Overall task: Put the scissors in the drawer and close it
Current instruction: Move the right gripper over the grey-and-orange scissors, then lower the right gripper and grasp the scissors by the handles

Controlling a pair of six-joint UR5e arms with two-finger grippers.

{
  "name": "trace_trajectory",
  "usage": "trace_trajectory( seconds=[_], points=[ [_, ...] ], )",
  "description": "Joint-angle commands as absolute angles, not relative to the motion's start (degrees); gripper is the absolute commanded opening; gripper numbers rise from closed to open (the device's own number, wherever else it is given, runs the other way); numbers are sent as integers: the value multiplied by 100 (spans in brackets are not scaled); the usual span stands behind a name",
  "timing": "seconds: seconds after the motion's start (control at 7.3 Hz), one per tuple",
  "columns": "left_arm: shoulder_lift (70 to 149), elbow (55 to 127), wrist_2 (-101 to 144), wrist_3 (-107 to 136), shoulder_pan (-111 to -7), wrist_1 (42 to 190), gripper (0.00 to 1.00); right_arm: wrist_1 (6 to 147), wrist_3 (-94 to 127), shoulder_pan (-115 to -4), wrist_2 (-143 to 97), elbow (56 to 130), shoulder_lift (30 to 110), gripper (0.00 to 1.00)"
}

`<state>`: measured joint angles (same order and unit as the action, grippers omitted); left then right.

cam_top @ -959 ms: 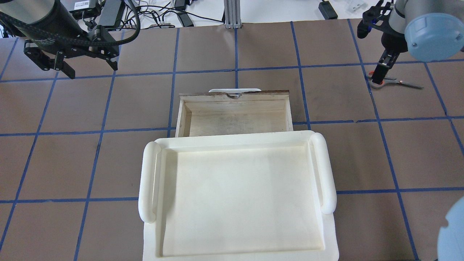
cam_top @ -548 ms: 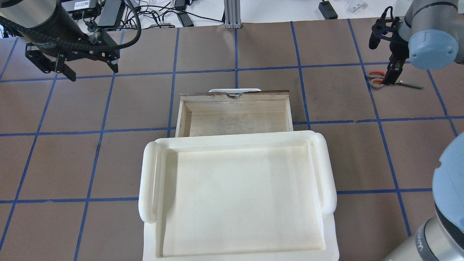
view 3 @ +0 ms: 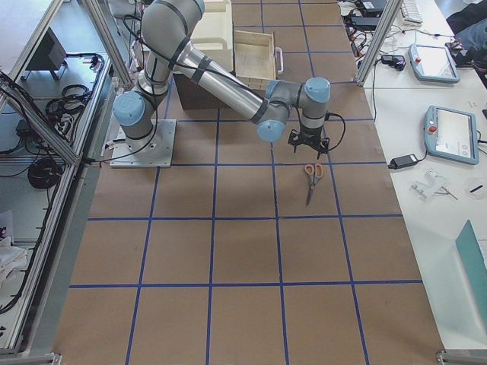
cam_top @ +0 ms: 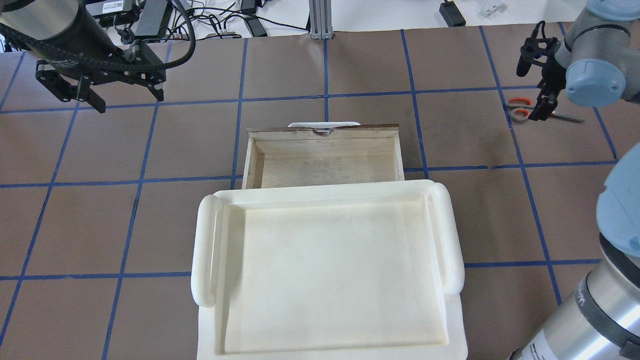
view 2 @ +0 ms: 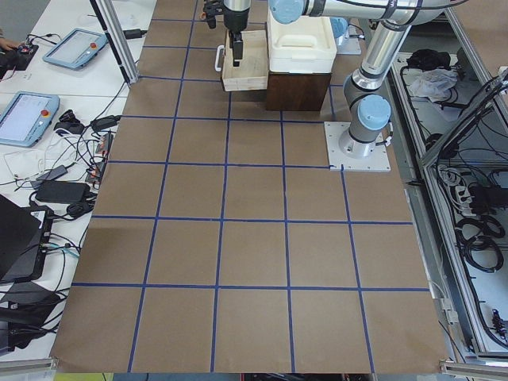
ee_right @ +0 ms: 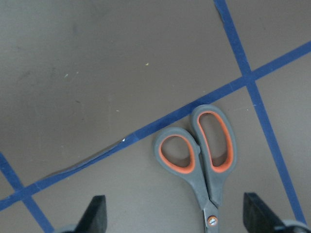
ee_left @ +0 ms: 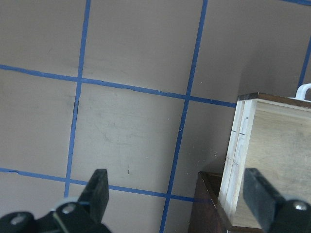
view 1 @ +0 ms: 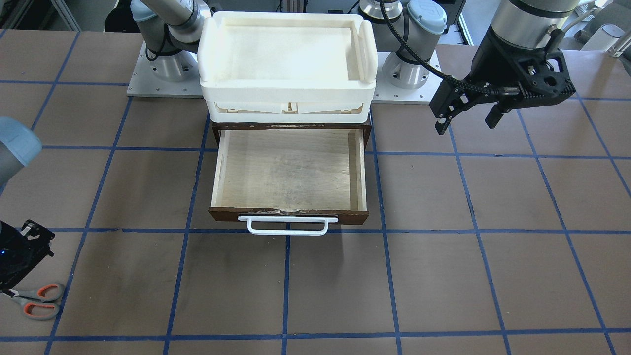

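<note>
The scissors (cam_top: pixel 521 108) lie flat on the brown table at the far right, grey handles with orange linings pointing toward the centre. They also show as scissors (view 1: pixel 38 301) and scissors (ee_right: pixel 206 148). My right gripper (cam_top: pixel 541 111) is open over them, and in the right wrist view the scissors' pivot end lies between the two fingers (ee_right: pixel 96 213). The drawer (cam_top: pixel 325 132) stands pulled out and empty, white handle forward. My left gripper (cam_top: pixel 128 100) hangs open and empty over the far left of the table, beside the drawer (ee_left: pixel 272 160).
A white plastic tray (cam_top: pixel 202 250) sits on the dark cabinet behind the drawer, near the robot's bases. Blue tape lines grid the brown table. Cables and power bricks (cam_top: pixel 150 17) lie beyond the far edge.
My right gripper has shifted rightward along the scissors, from over the handle loops toward the pivot. The left gripper has barely moved.
</note>
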<state>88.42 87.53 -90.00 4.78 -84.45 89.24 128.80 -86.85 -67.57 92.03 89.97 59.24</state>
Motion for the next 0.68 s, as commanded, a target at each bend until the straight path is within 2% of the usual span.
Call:
trace_trajectory(
  seconds=[0.0,0.55],
  points=[
    [8833,8763,-9000,475,-8446,8921,100,13078,-9060,-6531,8634,8817,5583,100],
    [8798,8815,-9000,475,-8446,8930,100,13034,-9351,-6205,8657,8324,5010,100]
  ],
)
